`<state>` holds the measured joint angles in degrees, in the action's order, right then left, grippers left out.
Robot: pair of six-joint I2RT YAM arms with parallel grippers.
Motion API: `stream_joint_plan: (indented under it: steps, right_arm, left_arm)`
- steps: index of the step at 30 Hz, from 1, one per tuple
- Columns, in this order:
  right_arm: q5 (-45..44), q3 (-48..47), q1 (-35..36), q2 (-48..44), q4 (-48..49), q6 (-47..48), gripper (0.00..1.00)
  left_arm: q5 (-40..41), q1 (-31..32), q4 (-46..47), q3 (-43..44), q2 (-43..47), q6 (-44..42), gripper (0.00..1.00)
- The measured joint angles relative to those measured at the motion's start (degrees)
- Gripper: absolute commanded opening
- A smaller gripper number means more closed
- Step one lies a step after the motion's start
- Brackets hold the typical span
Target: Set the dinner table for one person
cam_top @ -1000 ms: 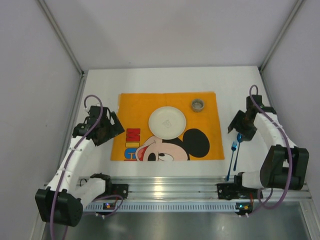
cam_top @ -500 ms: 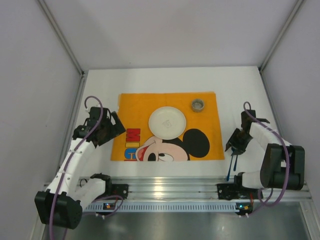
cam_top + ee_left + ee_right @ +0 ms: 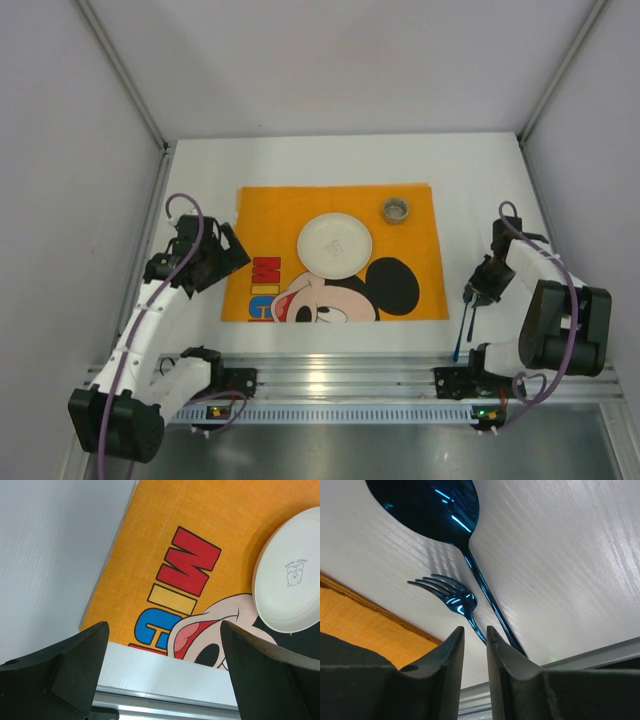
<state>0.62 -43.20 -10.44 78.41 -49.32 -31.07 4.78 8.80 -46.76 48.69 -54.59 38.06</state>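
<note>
- Right wrist: right gripper point(image 3: 475, 630) is down now, jaws narrowed and closing on the handle of the glossy blue metal fork point(image 3: 457, 600); matching blue metal spoon point(image 3: 425, 502) just beside.
- left gripper point(image 3: 163, 627) wide open, empty.
- Means: fork pickup underway.

Three views: one fixed overhead, two wrist close-ups.
Top external looks down from high behind the rig and takes in the whole dinner table point(image 3: 330, 160). Left wrist hangs mid-height, angled down at the placemat point(image 3: 165, 545) edge and the plate point(image 3: 292, 575), both shared with the top view. Right wrist sits very near the tabletop, on a blue spoon point(image 3: 427, 505) and fork point(image 3: 452, 597); that cutlery shows tiny from above.
</note>
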Motion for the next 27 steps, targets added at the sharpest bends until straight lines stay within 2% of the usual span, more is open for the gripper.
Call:
stream_joint_plan:
  steps: [10,13,17,23,27]
  right_arm:
    - [-0.28,0.57,0.66,4.74,1.66,-1.09,0.25]
    - [-0.92,0.57,1.33,4.81,1.75,-1.11,0.19]
    - [-2.03,0.55,1.55,5.14,1.40,-1.01,0.00]
    - [-3.32,-0.28,2.62,6.08,0.79,-0.94,0.00]
    - [-5.75,-3.87,6.32,9.57,-0.76,-0.50,0.00]
  left_arm:
    - [0.68,0.00,0.59,-1.57,-1.18,0.79,0.98]
    - [0.72,0.00,1.03,-2.12,-1.51,0.79,0.98]
    - [0.72,0.04,2.10,-2.58,-2.67,0.76,0.98]
    - [0.87,0.04,2.84,-2.62,-4.13,0.31,0.98]
    - [0.85,0.04,2.99,-2.27,-4.83,-0.61,0.98]
